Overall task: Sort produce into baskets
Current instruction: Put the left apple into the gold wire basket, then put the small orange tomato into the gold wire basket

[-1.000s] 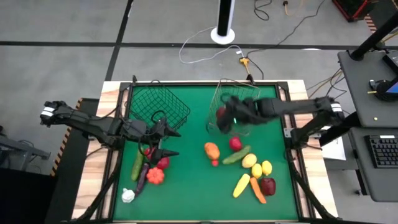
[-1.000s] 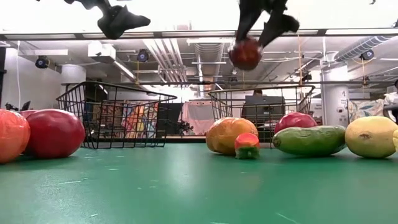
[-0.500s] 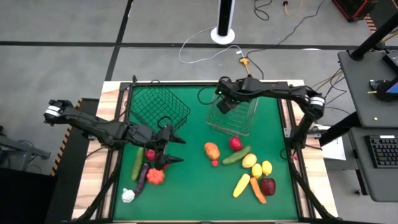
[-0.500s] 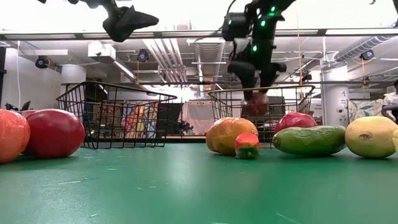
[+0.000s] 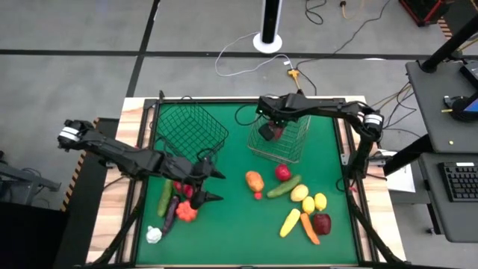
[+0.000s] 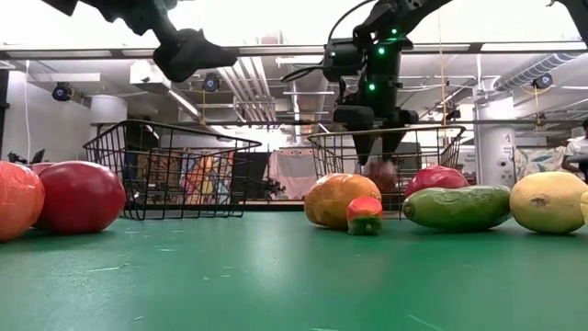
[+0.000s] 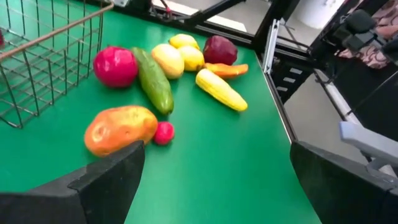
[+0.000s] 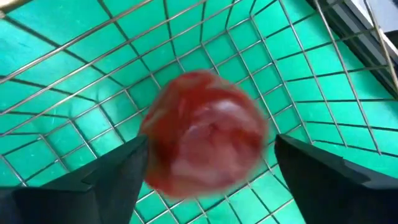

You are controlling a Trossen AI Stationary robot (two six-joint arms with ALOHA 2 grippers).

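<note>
- Looking down from the high view, two baskets sit at the far side of the table [image 5: 231, 224]. These are a dark basket [image 5: 190, 127] on the left and a pale basket [image 5: 287, 142] on the right.
- The right pincer [image 5: 267, 133] reaches down into the pale one. If it lifts off-line, a finger could catch the wire and drag the basket.
- The right-hand group [image 5: 299, 202] has ten loose pieces. The left-hand cluster [image 5: 175, 209] has five or six, partly hidden by the arm.
- The left pincer [image 5: 216, 186] hangs spread wide over that tight cluster. A descent could knock neighbouring pieces and send them rolling.
- In the low view, one red fruit [image 6: 380, 175] lies inside the pale basket just below the right pincer's parted fingers. It looks let go and may bounce or roll against the mesh.
- The left wrist view also shows ten pieces on the right. The cucumber [image 7: 154, 81] touches its round neighbours, so picking one may shift the others.
- In the right wrist view the fingers stand apart on either side of the single fruit, which is blurred.
</note>
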